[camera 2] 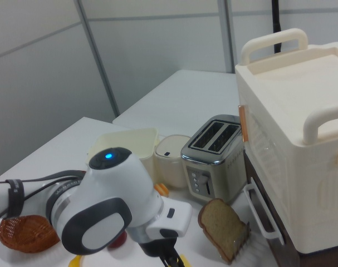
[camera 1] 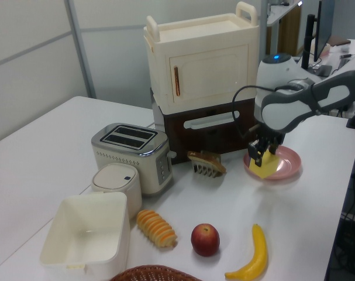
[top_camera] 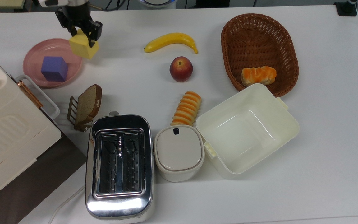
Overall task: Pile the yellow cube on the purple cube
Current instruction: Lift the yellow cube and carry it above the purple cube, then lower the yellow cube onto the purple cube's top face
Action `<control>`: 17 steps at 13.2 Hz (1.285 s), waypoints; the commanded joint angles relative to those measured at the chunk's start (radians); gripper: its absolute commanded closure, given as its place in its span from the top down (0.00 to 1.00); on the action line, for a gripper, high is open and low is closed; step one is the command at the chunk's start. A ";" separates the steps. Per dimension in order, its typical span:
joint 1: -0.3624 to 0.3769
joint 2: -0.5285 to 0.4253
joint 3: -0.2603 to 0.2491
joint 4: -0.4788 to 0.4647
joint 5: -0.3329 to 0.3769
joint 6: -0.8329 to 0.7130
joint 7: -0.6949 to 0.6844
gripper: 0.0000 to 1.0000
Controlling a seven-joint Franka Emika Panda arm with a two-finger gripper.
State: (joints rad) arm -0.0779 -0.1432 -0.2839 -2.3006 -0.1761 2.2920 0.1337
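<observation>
The jaws are clamped on the yellow cube [top_camera: 83, 47] and it hangs in the air, tilted, clear of the white surface [top_camera: 322, 155]. This is the carry step: the gripper [top_camera: 80, 29] sits just over the right rim of the pink plate [top_camera: 34, 56] in the top view. The purple cube [top_camera: 54, 68] waits on that plate, a little to the top view's left and nearer, apart from the load. Next, by my reading, the arm needs a short shift over the purple cube, the yellow cube levelled and squared to it, then a slow descent before letting go. The banana [top_camera: 170, 41] lies well off to the top view's right.
</observation>
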 commanded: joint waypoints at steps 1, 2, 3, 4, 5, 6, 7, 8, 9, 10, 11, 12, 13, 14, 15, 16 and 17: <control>-0.016 -0.016 -0.012 0.024 -0.006 0.004 0.049 0.18; -0.017 -0.010 -0.038 0.045 0.010 0.009 0.049 0.18; -0.017 -0.001 -0.056 0.067 0.038 0.009 0.047 0.18; -0.016 0.023 -0.064 0.104 0.081 0.009 0.040 0.18; -0.017 0.043 -0.069 0.124 0.093 0.009 0.037 0.18; -0.019 0.078 -0.072 0.169 0.095 0.001 0.035 0.18; -0.026 0.123 -0.075 0.234 0.095 -0.023 0.029 0.18; -0.042 0.163 -0.074 0.318 0.095 -0.111 0.014 0.17; -0.046 0.189 -0.072 0.370 0.096 -0.171 0.004 0.16; -0.051 0.204 -0.072 0.398 0.098 -0.202 -0.002 0.16; -0.054 0.209 -0.072 0.398 0.101 -0.203 -0.005 0.16; -0.056 0.212 -0.072 0.394 0.101 -0.203 -0.006 0.16; -0.056 0.224 -0.072 0.397 0.101 -0.203 -0.005 0.16; -0.062 0.234 -0.072 0.395 0.104 -0.198 -0.005 0.16; -0.066 0.250 -0.072 0.395 0.104 -0.189 -0.002 0.16; -0.068 0.266 -0.072 0.397 0.104 -0.186 0.003 0.16; -0.072 0.277 -0.072 0.397 0.104 -0.186 0.003 0.16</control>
State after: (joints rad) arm -0.1395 0.1002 -0.3536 -1.9264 -0.0955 2.1187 0.1586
